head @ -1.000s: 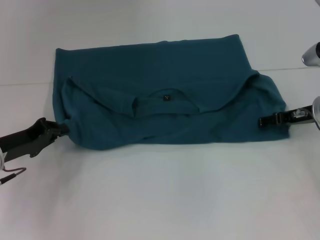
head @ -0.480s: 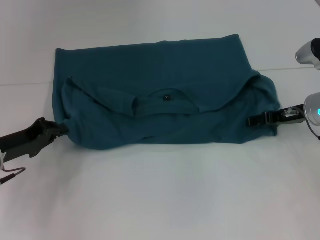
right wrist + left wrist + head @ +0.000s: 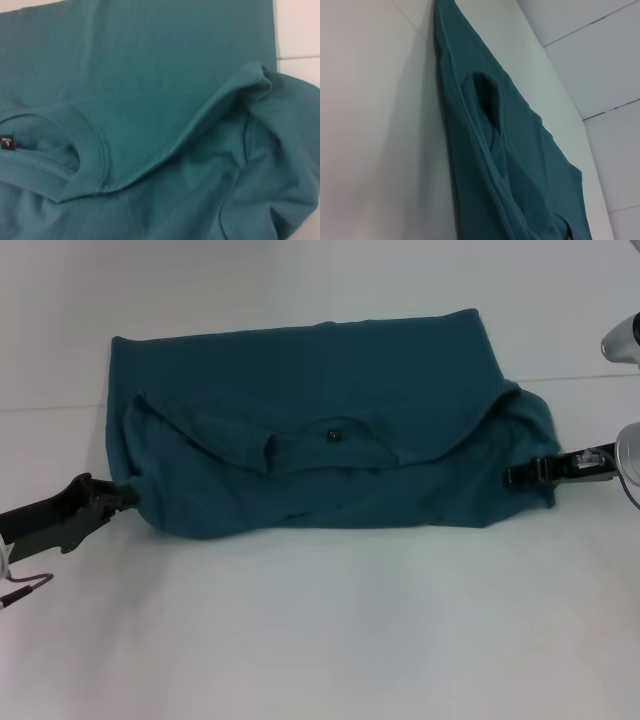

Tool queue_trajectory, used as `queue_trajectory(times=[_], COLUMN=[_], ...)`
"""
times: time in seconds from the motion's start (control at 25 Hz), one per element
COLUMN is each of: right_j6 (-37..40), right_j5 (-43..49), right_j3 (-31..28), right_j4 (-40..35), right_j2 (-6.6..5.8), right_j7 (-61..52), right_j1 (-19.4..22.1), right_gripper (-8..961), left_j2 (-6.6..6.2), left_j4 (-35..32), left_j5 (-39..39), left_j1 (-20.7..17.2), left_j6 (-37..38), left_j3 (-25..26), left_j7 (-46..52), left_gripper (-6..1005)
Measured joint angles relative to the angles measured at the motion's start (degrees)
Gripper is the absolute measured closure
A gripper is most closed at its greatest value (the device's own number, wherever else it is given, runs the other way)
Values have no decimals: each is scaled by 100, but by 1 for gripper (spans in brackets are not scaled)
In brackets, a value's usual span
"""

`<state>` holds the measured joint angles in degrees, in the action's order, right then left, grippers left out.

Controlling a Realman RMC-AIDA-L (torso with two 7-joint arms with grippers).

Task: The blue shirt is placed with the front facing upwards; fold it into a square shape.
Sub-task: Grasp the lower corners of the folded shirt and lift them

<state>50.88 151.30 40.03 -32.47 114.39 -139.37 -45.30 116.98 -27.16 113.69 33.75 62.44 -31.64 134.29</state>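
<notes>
While half-folded, the blue shirt (image 3: 320, 430) pinched at one end: left end effector (image 3: 128, 496); right end effector (image 3: 512, 477) still open at the other.

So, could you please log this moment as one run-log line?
blue shirt: folded across, collar up | left gripper: at shirt's left edge | right gripper: at right sleeve | table

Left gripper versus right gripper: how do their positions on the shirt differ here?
The left gripper sits at the blue shirt's left edge, on the near corner; the right gripper reaches in over the cloth at the right edge. The left arm slants up from the near side; the right lies nearly level. Both are dark and low on the table.
</notes>
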Motion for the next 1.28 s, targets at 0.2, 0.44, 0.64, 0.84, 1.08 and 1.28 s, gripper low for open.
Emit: queue_trajectory(times=[0.2, 0.44, 0.64, 0.84, 1.08, 1.28], right_j6=[8, 3, 103, 462, 1395, 2188], right_j5=[76, 75, 56, 23, -56, -122], right_j3=[8, 13, 11, -38, -39, -39], right_j4=[37, 13, -28, -320, -1384, -1813], right_j2=[-20, -31, -42, -46, 139, 140], right_j7=[-27, -41, -21, -11, -42, -41], right_j1=[-21, 10, 18, 60, 326, 444], right_gripper=[328, 486, 595, 763, 813, 816], left_j2=[0, 0, -2, -35, -104, -181], left_j4=[0, 0, 3, -21, -335, -630], left_j5=[0, 1, 25, 47, 110, 803], left_j1=[0, 6, 5, -18, -179, -215], left_j6=[-15, -1, 21, 205, 798, 1420], left_j3=[0, 0, -8, -8, -30, -32], left_j7=[0, 0, 0, 12, 73, 310], left_gripper=[976, 976, 976, 976, 976, 976])
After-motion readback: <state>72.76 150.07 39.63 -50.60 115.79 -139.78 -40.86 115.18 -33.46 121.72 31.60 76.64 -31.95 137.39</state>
